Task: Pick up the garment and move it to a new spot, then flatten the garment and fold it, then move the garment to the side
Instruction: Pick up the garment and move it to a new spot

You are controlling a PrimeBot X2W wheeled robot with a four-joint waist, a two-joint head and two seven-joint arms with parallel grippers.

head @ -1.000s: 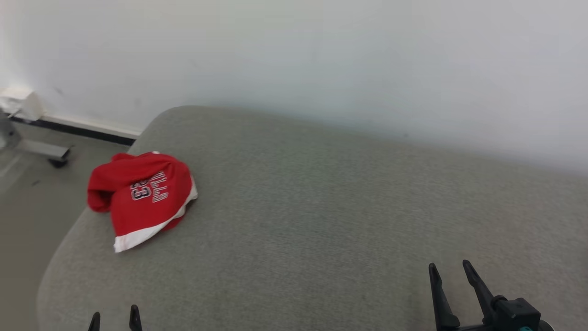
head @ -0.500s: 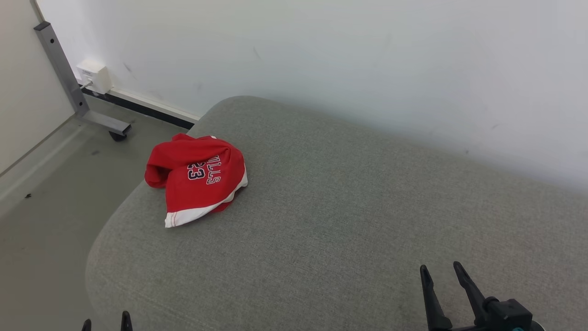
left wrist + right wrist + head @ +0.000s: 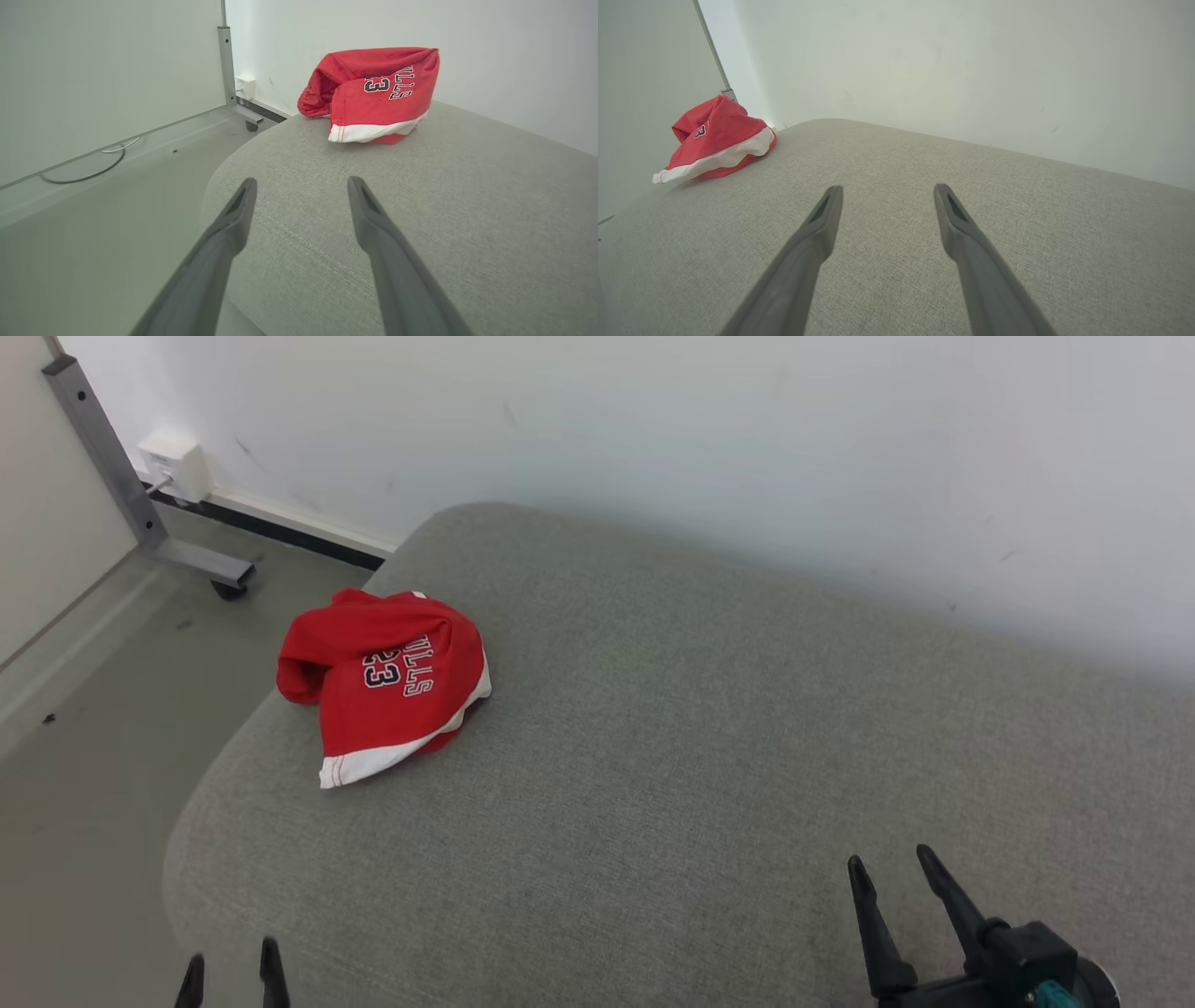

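The garment (image 3: 387,677) is a red jersey with a white hem and dark lettering, lying crumpled near the far left corner of a grey upholstered surface (image 3: 709,728). In the left wrist view the garment (image 3: 373,91) lies well ahead of my left gripper (image 3: 301,184), which is open and empty above the surface's near left edge. My left gripper (image 3: 231,966) shows as two fingertips at the lower left of the head view. My right gripper (image 3: 892,863) is open and empty at the lower right, far from the garment (image 3: 717,142).
A white wall (image 3: 653,439) runs behind the surface. Left of the surface lies bare floor (image 3: 84,728) with a grey metal frame leg on a castor (image 3: 149,532), a white wall box (image 3: 173,465) and a dark cable (image 3: 84,175).
The head camera has swung left and tipped slightly, so the garment sits more to the centre of the picture. Both grippers stay open and low in the frame.
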